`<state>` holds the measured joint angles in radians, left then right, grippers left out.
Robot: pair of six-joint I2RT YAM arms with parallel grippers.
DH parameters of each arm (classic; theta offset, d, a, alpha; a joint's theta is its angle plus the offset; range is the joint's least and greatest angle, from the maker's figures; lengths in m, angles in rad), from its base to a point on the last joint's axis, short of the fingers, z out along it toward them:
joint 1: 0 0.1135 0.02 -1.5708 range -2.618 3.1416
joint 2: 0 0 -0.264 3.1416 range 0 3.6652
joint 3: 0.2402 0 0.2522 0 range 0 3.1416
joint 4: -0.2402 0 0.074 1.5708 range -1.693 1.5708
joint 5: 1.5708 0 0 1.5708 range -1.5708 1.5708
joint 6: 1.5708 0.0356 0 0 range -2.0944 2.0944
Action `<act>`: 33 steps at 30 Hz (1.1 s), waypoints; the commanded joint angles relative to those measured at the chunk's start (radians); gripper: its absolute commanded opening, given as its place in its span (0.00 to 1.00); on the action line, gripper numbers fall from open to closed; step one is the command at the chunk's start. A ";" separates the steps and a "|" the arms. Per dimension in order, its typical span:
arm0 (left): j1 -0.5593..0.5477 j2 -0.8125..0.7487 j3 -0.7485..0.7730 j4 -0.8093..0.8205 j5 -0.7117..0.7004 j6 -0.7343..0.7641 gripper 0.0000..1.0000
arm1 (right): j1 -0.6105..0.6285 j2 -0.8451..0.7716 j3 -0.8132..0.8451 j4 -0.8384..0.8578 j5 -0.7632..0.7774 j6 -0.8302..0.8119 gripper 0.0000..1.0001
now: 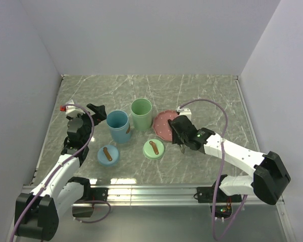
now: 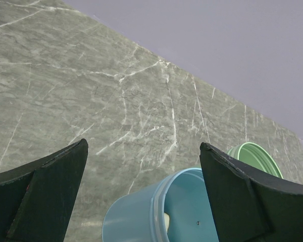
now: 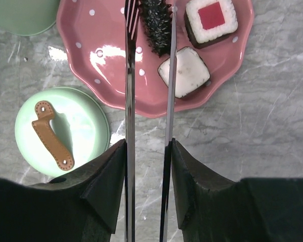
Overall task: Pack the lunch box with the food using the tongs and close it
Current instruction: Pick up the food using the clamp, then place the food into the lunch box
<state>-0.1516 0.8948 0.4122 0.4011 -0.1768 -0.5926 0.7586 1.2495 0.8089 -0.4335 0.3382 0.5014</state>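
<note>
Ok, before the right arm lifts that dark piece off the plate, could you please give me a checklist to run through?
1. Right gripper shut on the tongs: ok.
2. Tong arms either side of the dark sushi piece on the pink plate: ok.
3. Piece actually pinched: cannot tell.
4. White sushi piece clear of the tongs: cannot tell; one arm crosses its edge in the wrist view.
5. Blue tub and green tub uncovered: ok.
6. Left gripper open, away from the plate: ok.
</note>
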 commanded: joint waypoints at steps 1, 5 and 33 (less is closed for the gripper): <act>0.004 -0.005 -0.001 0.048 0.014 -0.013 1.00 | -0.007 -0.013 -0.019 -0.001 0.001 0.023 0.46; 0.004 -0.004 -0.001 0.050 0.014 -0.015 0.99 | -0.008 -0.001 -0.020 0.002 -0.013 0.022 0.32; 0.004 0.010 0.008 0.048 0.008 -0.009 1.00 | 0.013 0.025 0.441 -0.093 0.022 -0.173 0.22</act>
<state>-0.1509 0.9012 0.4122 0.4026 -0.1772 -0.5926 0.7609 1.2625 1.1633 -0.5488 0.3576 0.3756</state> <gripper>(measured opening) 0.995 0.359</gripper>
